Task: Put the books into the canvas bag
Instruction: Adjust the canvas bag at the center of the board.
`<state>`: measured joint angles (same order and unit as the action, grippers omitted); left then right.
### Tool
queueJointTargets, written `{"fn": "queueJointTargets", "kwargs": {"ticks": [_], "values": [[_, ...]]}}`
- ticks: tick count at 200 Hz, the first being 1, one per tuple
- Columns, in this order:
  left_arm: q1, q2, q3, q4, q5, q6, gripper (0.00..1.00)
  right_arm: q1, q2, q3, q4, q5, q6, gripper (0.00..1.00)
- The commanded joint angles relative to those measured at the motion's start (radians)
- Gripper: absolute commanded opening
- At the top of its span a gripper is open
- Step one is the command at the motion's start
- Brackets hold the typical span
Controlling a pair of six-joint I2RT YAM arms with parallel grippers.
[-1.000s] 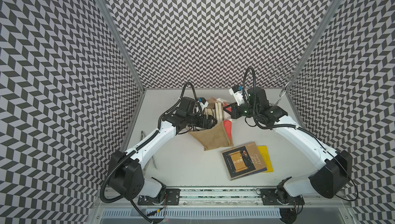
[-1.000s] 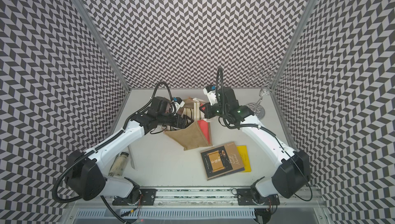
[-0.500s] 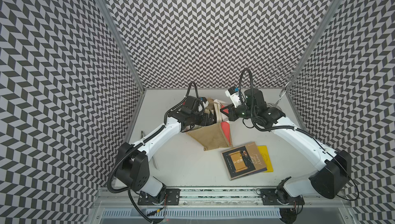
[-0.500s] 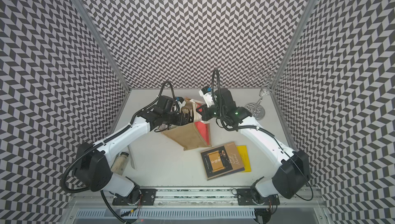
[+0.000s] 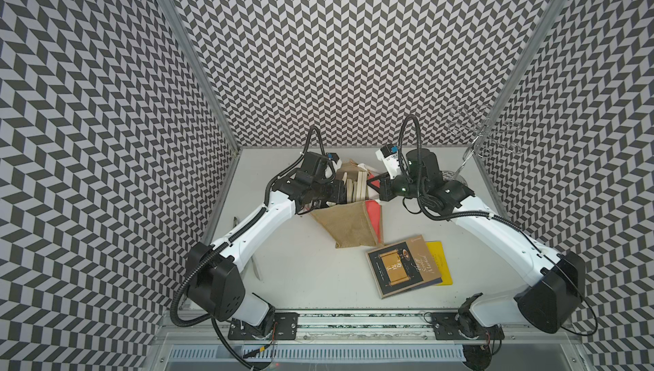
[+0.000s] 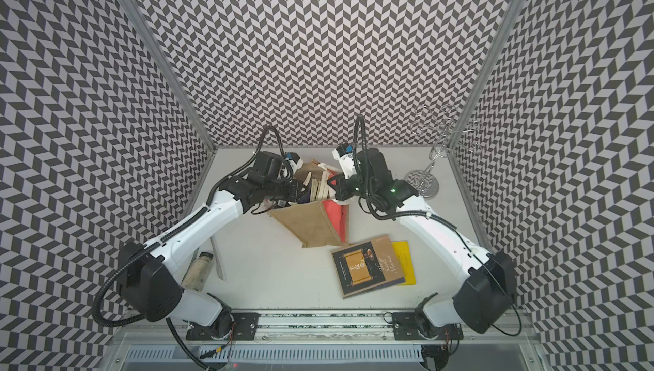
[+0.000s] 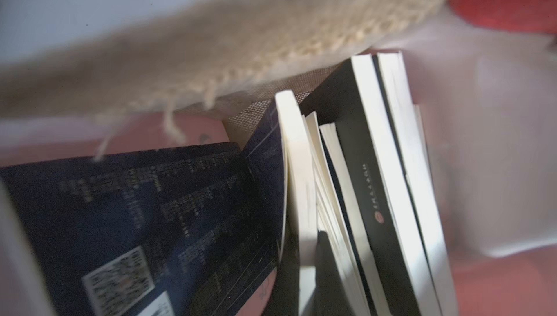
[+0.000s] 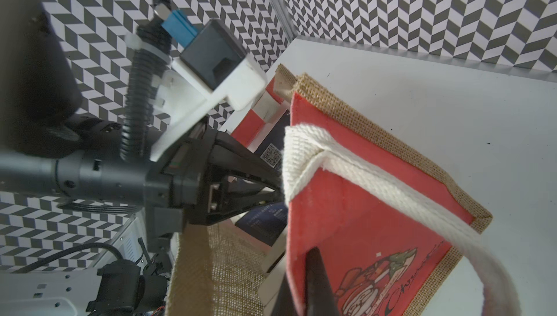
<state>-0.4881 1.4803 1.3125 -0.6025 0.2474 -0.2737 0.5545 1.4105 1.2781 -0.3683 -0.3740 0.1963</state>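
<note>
The brown book [image 5: 403, 271] lies flat on the table near the right arm, while both jaws are shut at the canvas bag [image 5: 350, 222], the right on its red side.

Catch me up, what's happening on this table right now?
Both arms are at the tan jute tote with red faces. The right gripper is shut on its red face, holding the mouth open. The left gripper sits at the mouth among the upright navy and black paperbacks already inside, shut; what it grips is unclear. A brown paperback with a gold scroll cover lies on a yellow book on the white tabletop, not yet packed.
</note>
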Motion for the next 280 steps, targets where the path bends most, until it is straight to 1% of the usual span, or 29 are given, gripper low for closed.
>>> {"fn": "queueJointTargets", "kwargs": {"ticks": [1, 31, 55, 76, 84, 87, 91, 98, 102, 111, 117, 124, 131, 147, 168, 184, 201, 214, 233, 280], "values": [[0.046, -0.076, 0.027, -0.01, 0.064, 0.026, 0.0, -0.032, -0.078, -0.004, 0.274, -0.057, 0.015, 0.0], [0.068, -0.095, 0.032, -0.006, 0.136, 0.037, 0.0, -0.043, -0.079, -0.012, 0.283, -0.073, 0.01, 0.0], [0.073, -0.118, 0.035, 0.027, 0.216, 0.016, 0.0, -0.044, -0.073, -0.013, 0.284, -0.078, -0.001, 0.0], [0.074, -0.117, 0.016, 0.061, 0.227, 0.002, 0.0, -0.044, -0.076, -0.021, 0.294, -0.078, -0.003, 0.0], [0.074, -0.094, 0.016, 0.045, 0.228, 0.01, 0.09, -0.043, -0.073, -0.021, 0.295, -0.082, -0.005, 0.0], [0.074, -0.085, 0.015, 0.039, 0.229, 0.014, 0.14, -0.044, -0.074, -0.02, 0.295, -0.079, -0.005, 0.0], [0.074, -0.076, 0.013, 0.032, 0.232, 0.015, 0.23, -0.044, -0.072, -0.022, 0.296, -0.081, -0.005, 0.0], [0.073, -0.067, -0.002, 0.031, 0.227, 0.015, 0.31, -0.043, -0.071, -0.021, 0.295, -0.08, -0.006, 0.0], [0.075, -0.068, -0.013, 0.037, 0.219, 0.013, 0.37, -0.045, -0.073, -0.021, 0.295, -0.079, -0.008, 0.0], [0.074, -0.079, -0.037, 0.049, 0.17, 0.002, 0.59, -0.044, -0.077, -0.021, 0.294, -0.071, -0.009, 0.0], [0.076, -0.085, -0.044, 0.051, 0.137, 0.002, 0.69, -0.044, -0.077, -0.021, 0.292, -0.067, -0.014, 0.0], [0.081, -0.089, -0.043, 0.044, 0.117, 0.003, 0.77, -0.045, -0.077, -0.019, 0.288, -0.063, -0.02, 0.0], [0.088, -0.089, -0.033, 0.031, 0.11, 0.008, 0.82, -0.048, -0.073, -0.015, 0.281, -0.053, -0.02, 0.0], [0.102, -0.099, -0.007, 0.013, 0.095, 0.02, 0.83, -0.059, -0.064, -0.017, 0.27, -0.041, -0.012, 0.0], [0.113, -0.123, 0.028, -0.006, 0.092, 0.039, 0.84, -0.095, -0.052, -0.035, 0.267, -0.034, 0.026, 0.08], [0.118, -0.145, 0.046, -0.01, 0.11, 0.051, 0.84, -0.119, -0.048, -0.057, 0.265, -0.013, 0.05, 0.2], [0.121, -0.17, 0.058, -0.009, 0.122, 0.046, 0.87, -0.157, -0.042, -0.079, 0.245, 0.021, 0.08, 0.43], [0.124, -0.178, 0.062, -0.011, 0.135, 0.05, 0.87, -0.189, -0.042, -0.102, 0.245, -0.005, 0.101, 0.53], [0.125, -0.177, 0.059, -0.013, 0.142, 0.05, 0.87, -0.209, -0.059, -0.149, 0.282, -0.032, 0.103, 0.59], [0.125, -0.178, 0.038, 0.007, 0.172, 0.055, 0.87, -0.211, -0.081, -0.166, 0.279, -0.081, 0.074, 0.62]]}}
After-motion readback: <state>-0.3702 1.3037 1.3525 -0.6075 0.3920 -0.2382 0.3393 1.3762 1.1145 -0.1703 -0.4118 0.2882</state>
